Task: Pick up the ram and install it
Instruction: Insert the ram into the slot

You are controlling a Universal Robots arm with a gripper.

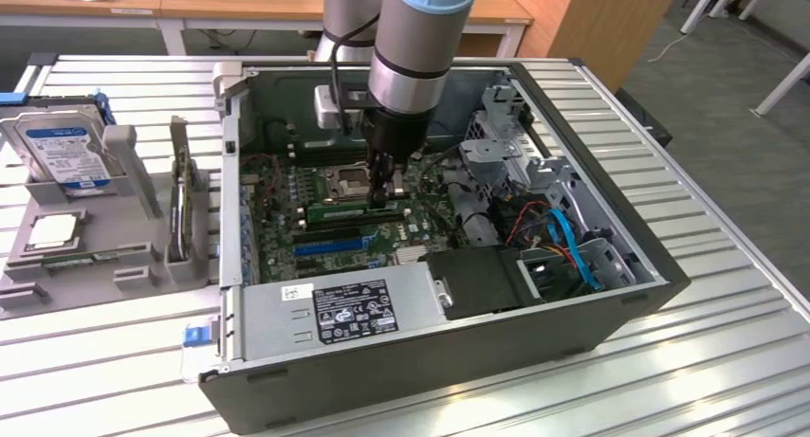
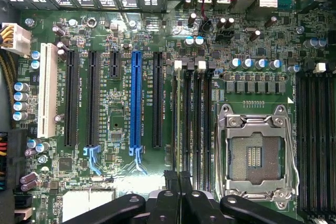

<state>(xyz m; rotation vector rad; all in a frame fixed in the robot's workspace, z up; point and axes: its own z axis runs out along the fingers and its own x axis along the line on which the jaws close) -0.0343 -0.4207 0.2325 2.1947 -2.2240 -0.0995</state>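
An open computer case (image 1: pixel 608 266) lies on a slatted metal bench (image 1: pixel 708 361), and the robot arm (image 1: pixel 412 48) reaches down into it from the upper middle of the exterior view. Its fingers (image 2: pixel 169 195) are pressed together, with their tips at the top edge of the ram (image 1: pixel 348 210). The ram is a green stick standing in a memory slot in the middle of the case, just in front of the empty processor socket (image 2: pixel 255 156). Whether the tips actually touch it cannot be told. A blue card slot (image 2: pixel 136 103) runs parallel, a few slots away from the fingers. At the exterior view's left, a hard drive (image 1: pixel 64 153) stands in a grey holder (image 1: pixel 127 266) on the bench.
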